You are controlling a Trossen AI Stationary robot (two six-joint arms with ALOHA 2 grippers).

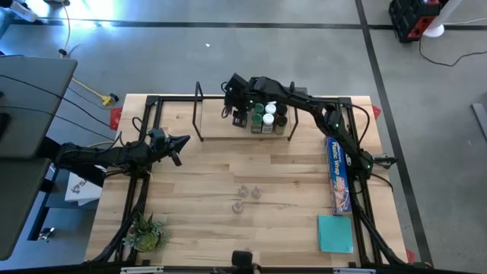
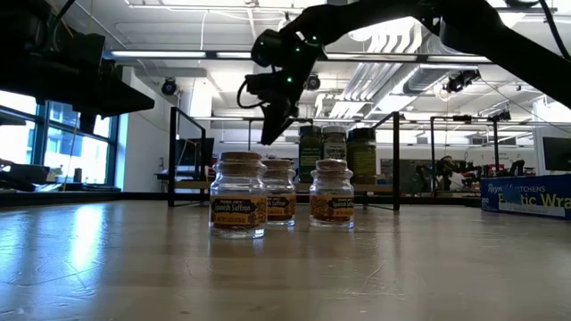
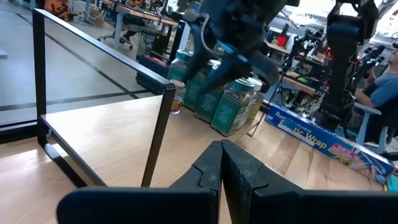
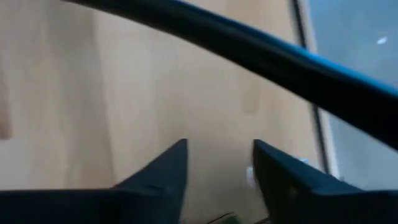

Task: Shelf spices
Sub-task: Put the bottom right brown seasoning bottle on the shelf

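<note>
Wooden tabletop (image 1: 205,171) carried the shelf (image 1: 221,131) along its far edge, where a cluster of spice jars (image 1: 265,118) stood at the shelf's right end. Above the shelf, just left of that cluster, the right gripper (image 1: 230,111) hung with fingers parted and nothing between them. Three clear jars (image 2: 278,194) stood on the table well in front of the shelf. Left of them, the left gripper (image 1: 183,142) waited, pressed shut and empty.
</note>
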